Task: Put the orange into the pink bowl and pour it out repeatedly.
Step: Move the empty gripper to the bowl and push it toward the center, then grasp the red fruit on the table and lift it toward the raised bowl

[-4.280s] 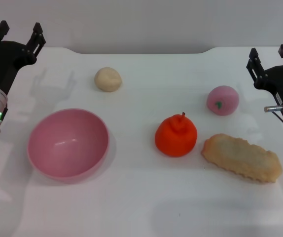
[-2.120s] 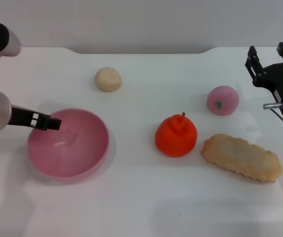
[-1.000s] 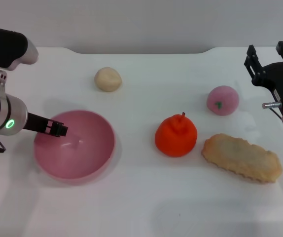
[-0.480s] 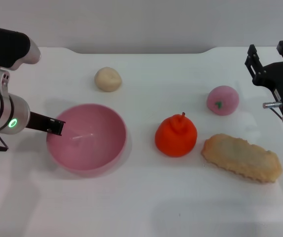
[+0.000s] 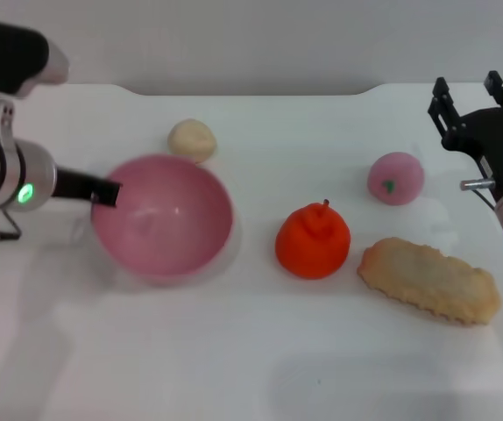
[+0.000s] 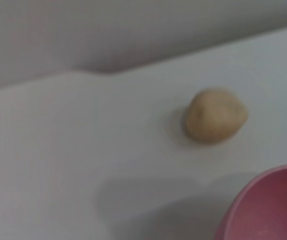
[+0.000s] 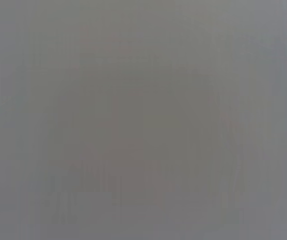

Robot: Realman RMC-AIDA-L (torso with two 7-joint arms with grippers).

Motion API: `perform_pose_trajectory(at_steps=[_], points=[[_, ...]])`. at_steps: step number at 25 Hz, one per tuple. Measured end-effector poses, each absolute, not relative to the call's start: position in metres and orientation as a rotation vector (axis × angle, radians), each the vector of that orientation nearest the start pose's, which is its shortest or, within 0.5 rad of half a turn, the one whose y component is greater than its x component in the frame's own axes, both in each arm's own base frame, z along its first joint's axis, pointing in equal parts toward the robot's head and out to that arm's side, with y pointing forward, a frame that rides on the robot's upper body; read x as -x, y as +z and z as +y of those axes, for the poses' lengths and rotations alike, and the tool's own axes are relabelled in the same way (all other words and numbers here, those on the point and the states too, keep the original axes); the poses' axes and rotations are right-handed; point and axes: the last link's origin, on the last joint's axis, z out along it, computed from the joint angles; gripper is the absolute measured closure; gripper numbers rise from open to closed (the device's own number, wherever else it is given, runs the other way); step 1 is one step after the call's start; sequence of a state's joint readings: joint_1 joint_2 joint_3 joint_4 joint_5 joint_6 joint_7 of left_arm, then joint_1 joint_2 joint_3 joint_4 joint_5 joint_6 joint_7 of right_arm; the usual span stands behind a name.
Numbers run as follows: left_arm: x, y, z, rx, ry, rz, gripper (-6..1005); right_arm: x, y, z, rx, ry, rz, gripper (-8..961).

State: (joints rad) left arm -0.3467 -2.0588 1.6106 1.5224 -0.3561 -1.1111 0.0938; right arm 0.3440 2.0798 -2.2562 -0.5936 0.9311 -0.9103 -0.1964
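Observation:
The orange (image 5: 313, 240) sits on the white table right of centre, with its stem up. The pink bowl (image 5: 162, 215) is to its left, tipped slightly, and nothing lies in it. My left gripper (image 5: 104, 191) is shut on the bowl's left rim. In the left wrist view a part of the pink bowl (image 6: 268, 205) shows at the corner. My right gripper (image 5: 468, 86) hangs open at the far right, beyond the orange and apart from it. The right wrist view shows only grey.
A beige ball (image 5: 191, 139) lies just behind the bowl and also shows in the left wrist view (image 6: 215, 114). A small pink round fruit (image 5: 395, 178) and a long tan biscuit (image 5: 430, 279) lie right of the orange. The table's far edge (image 5: 251, 88) runs behind.
My left arm came down from the far left corner, took hold of the bowl's rim and has moved the bowl right and toward the far side, nearer the beige ball. The right gripper barely moved.

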Motion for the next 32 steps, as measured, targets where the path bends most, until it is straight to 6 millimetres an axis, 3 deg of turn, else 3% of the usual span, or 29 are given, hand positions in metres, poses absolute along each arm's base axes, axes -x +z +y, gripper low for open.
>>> perform_pose_trajectory(at_steps=[6, 8, 9, 10, 11, 14, 19, 20, 26, 32], points=[[0.185, 0.030, 0.372, 2.050, 0.033, -0.945, 952, -0.252, -0.052, 0.349, 1.693, 0.686, 0.686, 279], [0.180, 0.039, 0.379, 2.031, -0.008, -0.899, 952, -0.228, -0.041, 0.357, 1.776, 0.661, 0.733, 279], [0.178, 0.043, 0.382, 2.023, -0.026, -0.878, 953, -0.228, -0.041, 0.357, 1.776, 0.661, 0.733, 280], [0.176, 0.047, 0.385, 2.012, -0.044, -0.860, 953, -0.215, -0.030, 0.362, 1.850, 0.587, 0.775, 280], [0.173, 0.051, 0.388, 2.002, -0.062, -0.841, 953, -0.215, -0.030, 0.362, 1.850, 0.587, 0.775, 280], [0.170, 0.057, 0.393, 1.986, -0.085, -0.808, 954, -0.189, -0.022, 0.362, 1.990, 0.479, 0.815, 280], [0.171, 0.063, 0.398, 1.970, -0.092, -0.790, 955, -0.151, -0.032, 0.353, 2.215, 0.314, 0.962, 280], [0.171, 0.064, 0.401, 1.966, -0.095, -0.790, 955, -0.146, -0.044, 0.353, 2.281, 0.186, 1.029, 280], [0.173, 0.066, 0.406, 1.962, -0.086, -0.786, 955, -0.152, -0.067, 0.352, 2.264, -0.099, 1.047, 280], [0.173, 0.064, 0.410, 1.969, -0.076, -0.769, 955, -0.155, -0.069, 0.349, 2.224, -0.131, 1.050, 280]])
